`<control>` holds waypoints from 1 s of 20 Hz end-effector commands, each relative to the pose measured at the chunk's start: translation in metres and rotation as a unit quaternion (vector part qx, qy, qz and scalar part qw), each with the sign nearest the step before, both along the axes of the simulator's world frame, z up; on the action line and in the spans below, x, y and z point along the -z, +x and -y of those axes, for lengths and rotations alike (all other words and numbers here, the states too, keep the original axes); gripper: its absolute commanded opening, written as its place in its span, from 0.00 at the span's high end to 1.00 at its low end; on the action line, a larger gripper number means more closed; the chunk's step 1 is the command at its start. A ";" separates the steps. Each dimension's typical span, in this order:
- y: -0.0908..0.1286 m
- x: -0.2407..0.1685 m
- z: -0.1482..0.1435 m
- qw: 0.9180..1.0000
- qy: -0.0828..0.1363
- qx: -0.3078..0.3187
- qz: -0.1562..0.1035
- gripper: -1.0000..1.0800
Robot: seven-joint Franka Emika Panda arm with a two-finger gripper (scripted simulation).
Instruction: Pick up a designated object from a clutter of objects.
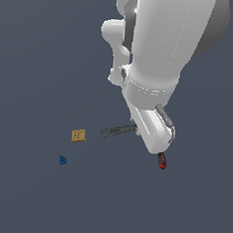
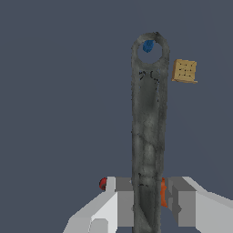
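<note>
Wrist view shows the pincer (image 2: pixel 146 200) closed down on the grey wrench (image 2: pixel 148 136), one finger (image 2: pixel 120 200) to each side of the shaft, with an orange piece between the shaft and the right finger. The wrench runs away from the fingers toward twelve o'clock, ending in a ring. A small blue piece (image 2: pixel 148 46) shows through that ring, and a tan block (image 2: pixel 184 71) with holes sits at about three o'clock of it. Orange and red bits peek beside the fingers.

In the exterior view, the wrench (image 1: pixel 118 130) sticks out from under the arm, its free end pointing to nine o'clock toward the tan block (image 1: pixel 78 135). The blue piece (image 1: pixel 62 160) lies on the counter (image 1: pixel 36 81) at seven o'clock of the block. A red and black screwdriver (image 1: pixel 162 161) tip shows below the arm.
</note>
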State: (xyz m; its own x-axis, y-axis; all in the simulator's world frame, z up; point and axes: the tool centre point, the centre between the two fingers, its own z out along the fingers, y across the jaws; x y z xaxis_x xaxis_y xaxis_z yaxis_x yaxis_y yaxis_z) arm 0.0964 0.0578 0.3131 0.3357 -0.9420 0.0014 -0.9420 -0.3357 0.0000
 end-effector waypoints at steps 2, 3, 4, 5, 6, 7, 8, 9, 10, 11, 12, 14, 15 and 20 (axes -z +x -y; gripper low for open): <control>0.012 -0.020 -0.004 1.000 0.000 0.000 0.000 1.00; 0.015 -0.025 -0.005 1.000 0.000 0.000 0.000 1.00; 0.018 -0.030 -0.006 1.000 0.000 0.000 0.000 1.00; 0.021 -0.035 -0.007 1.000 0.000 0.000 0.000 1.00; 0.024 -0.039 -0.008 1.000 0.000 0.000 0.000 1.00; 0.026 -0.043 -0.009 1.000 0.000 -0.001 0.000 1.00; 0.029 -0.047 -0.010 1.000 0.000 -0.001 0.000 1.00; 0.031 -0.051 -0.011 1.000 0.000 -0.001 0.000 1.00; 0.033 -0.054 -0.011 1.000 0.000 -0.001 0.000 1.00; 0.035 -0.057 -0.012 1.000 0.000 -0.001 0.000 1.00; 0.036 -0.059 -0.013 1.000 0.000 -0.001 0.000 1.00; 0.039 -0.064 -0.014 1.000 0.000 -0.001 0.000 1.00; 0.041 -0.065 -0.014 1.000 0.000 -0.001 0.000 1.00; 0.045 -0.071 -0.015 1.000 0.001 -0.001 0.000 1.00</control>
